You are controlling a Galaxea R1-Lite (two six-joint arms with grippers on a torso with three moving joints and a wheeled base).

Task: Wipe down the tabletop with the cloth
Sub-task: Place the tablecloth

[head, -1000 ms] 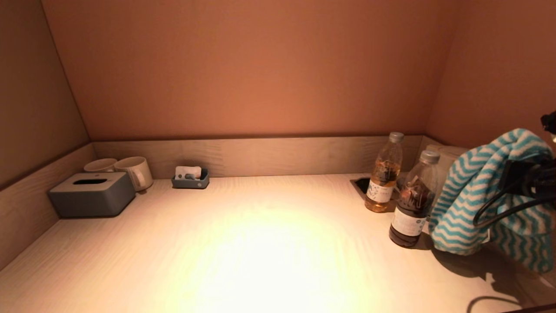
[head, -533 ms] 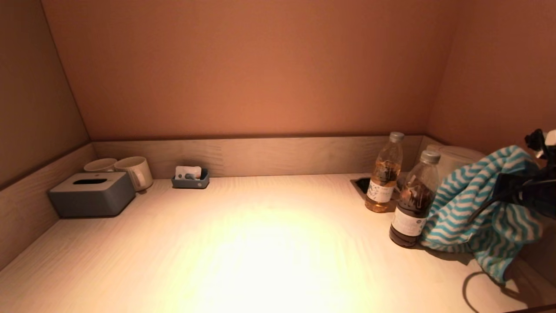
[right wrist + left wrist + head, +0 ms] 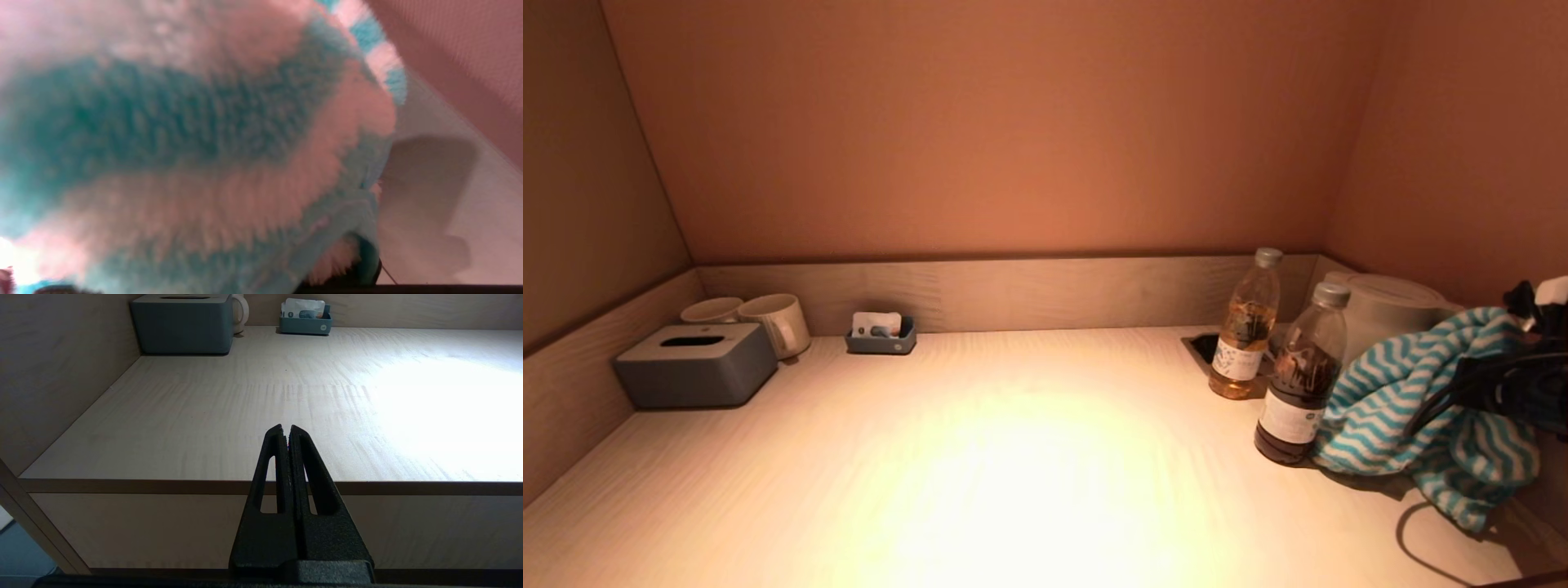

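The cloth [image 3: 1388, 392], teal and white zigzag, hangs bunched over my right gripper [image 3: 1474, 377] at the table's right end. Its lower folds rest on the light wooden tabletop [image 3: 1013, 457], right beside the dark bottle [image 3: 1298, 388]. The gripper is shut on the cloth, and its fingers are buried in it. The cloth [image 3: 196, 163] fills most of the right wrist view. My left gripper [image 3: 286, 428] is shut and empty, parked in front of the table's front edge [image 3: 122, 486] on the left.
An amber bottle [image 3: 1246, 327] stands behind the dark one, by a recessed socket [image 3: 1202, 347]. A white kettle [image 3: 1388, 314] sits in the right corner. A grey tissue box [image 3: 696, 364], two mugs [image 3: 778, 322] and a small tray [image 3: 880, 336] line the back left. Walls enclose three sides.
My right gripper has come down and moved a little to the left with the cloth. The cloth hung in the air before; now its lower folds lie on the tabletop. The left arm is still.
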